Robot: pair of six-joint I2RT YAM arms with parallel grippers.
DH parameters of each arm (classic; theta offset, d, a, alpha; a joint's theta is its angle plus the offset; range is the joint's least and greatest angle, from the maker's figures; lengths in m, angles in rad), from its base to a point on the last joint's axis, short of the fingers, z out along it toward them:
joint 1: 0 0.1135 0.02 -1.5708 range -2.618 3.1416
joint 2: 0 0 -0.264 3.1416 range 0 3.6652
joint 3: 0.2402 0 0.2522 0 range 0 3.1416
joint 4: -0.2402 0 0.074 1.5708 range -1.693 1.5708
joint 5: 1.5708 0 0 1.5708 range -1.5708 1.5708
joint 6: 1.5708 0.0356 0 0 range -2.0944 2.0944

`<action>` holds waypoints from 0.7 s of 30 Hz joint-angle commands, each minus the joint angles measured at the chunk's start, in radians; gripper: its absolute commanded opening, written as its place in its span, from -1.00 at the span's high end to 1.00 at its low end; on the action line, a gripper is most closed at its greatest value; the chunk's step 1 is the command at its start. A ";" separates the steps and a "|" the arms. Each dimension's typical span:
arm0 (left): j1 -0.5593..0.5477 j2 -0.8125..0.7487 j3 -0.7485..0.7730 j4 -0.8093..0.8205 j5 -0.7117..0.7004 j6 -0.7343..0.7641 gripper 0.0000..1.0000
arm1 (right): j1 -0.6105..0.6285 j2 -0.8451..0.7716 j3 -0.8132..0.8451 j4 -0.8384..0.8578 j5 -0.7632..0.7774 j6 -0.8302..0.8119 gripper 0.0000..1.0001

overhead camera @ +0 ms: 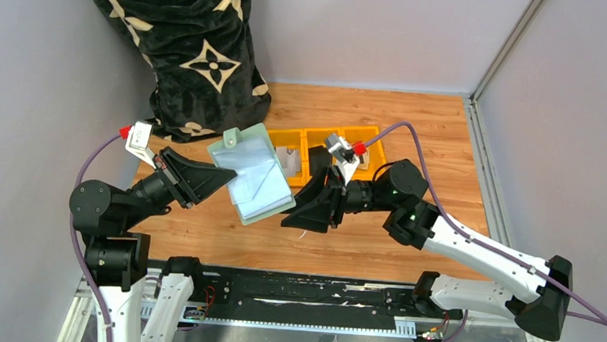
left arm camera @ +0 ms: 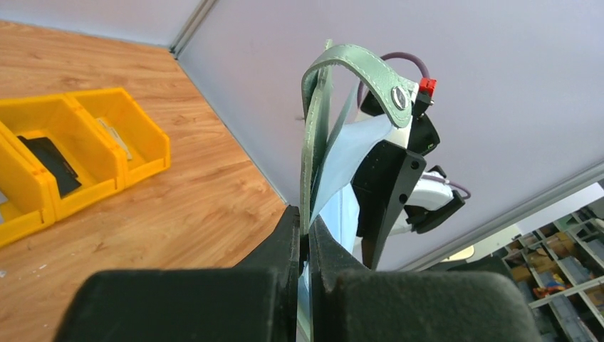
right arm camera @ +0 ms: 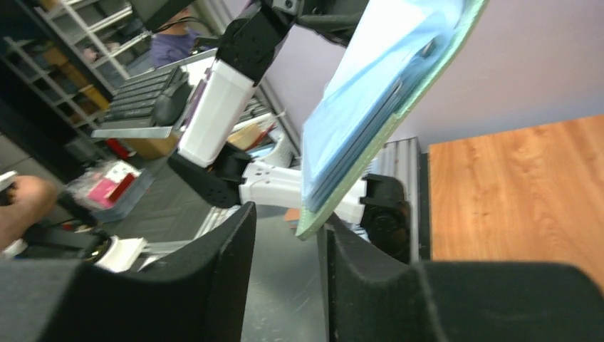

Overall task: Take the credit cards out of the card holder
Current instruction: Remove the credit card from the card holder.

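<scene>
The sage-green card holder [overhead camera: 248, 146] hangs open above the table, its clear sleeves with pale cards [overhead camera: 262, 186] facing up. My left gripper [overhead camera: 229, 178] is shut on the holder's left edge. In the left wrist view the green cover [left arm camera: 314, 135] rises edge-on from between the shut fingers of that gripper [left arm camera: 308, 239], with the snap tab [left arm camera: 374, 75] curling over the top. My right gripper [overhead camera: 292, 213] is open at the holder's near right corner. In the right wrist view that corner [right arm camera: 335, 203] sits between the spread fingers of this gripper [right arm camera: 288, 231], close to the right finger [right arm camera: 356, 263].
A yellow three-compartment tray [overhead camera: 320, 132] stands behind the holder; it holds a black item [left arm camera: 50, 162] and a thin pale card [left arm camera: 114, 139]. A black patterned bag [overhead camera: 189, 47] stands at the back left. Walls close in the left, back and right.
</scene>
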 commanded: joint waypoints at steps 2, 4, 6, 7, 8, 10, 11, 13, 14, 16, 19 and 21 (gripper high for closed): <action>0.000 0.004 0.003 0.039 0.015 -0.059 1.00 | 0.012 -0.045 0.009 -0.058 0.128 -0.111 0.31; -0.001 0.003 0.007 0.040 0.021 -0.060 1.00 | 0.012 -0.043 0.025 -0.093 0.181 -0.116 0.36; -0.001 0.001 0.009 0.040 0.024 -0.060 1.00 | 0.012 -0.036 0.028 -0.101 0.220 -0.110 0.34; 0.000 0.001 0.010 0.040 0.025 -0.061 1.00 | 0.010 -0.033 0.028 -0.099 0.235 -0.102 0.30; 0.000 0.000 0.011 0.040 0.028 -0.062 1.00 | 0.010 -0.029 0.026 -0.096 0.246 -0.095 0.26; -0.001 0.001 0.012 0.040 0.033 -0.062 1.00 | 0.010 -0.019 0.021 -0.076 0.256 -0.079 0.22; 0.000 -0.001 0.011 0.043 0.035 -0.063 1.00 | 0.009 -0.014 0.018 -0.068 0.264 -0.071 0.24; -0.001 0.001 0.013 0.046 0.041 -0.067 1.00 | 0.006 -0.010 0.014 -0.053 0.276 -0.063 0.35; -0.001 0.002 0.013 0.049 0.042 -0.070 1.00 | 0.006 -0.009 0.015 -0.051 0.279 -0.062 0.40; 0.000 0.002 0.017 0.052 0.045 -0.075 1.00 | 0.006 -0.010 0.015 -0.049 0.273 -0.074 0.42; -0.001 0.005 0.023 0.054 0.047 -0.074 1.00 | 0.006 -0.017 0.014 -0.055 0.253 -0.092 0.41; -0.001 0.007 0.023 0.053 0.047 -0.077 1.00 | 0.007 -0.023 0.007 -0.055 0.229 -0.101 0.36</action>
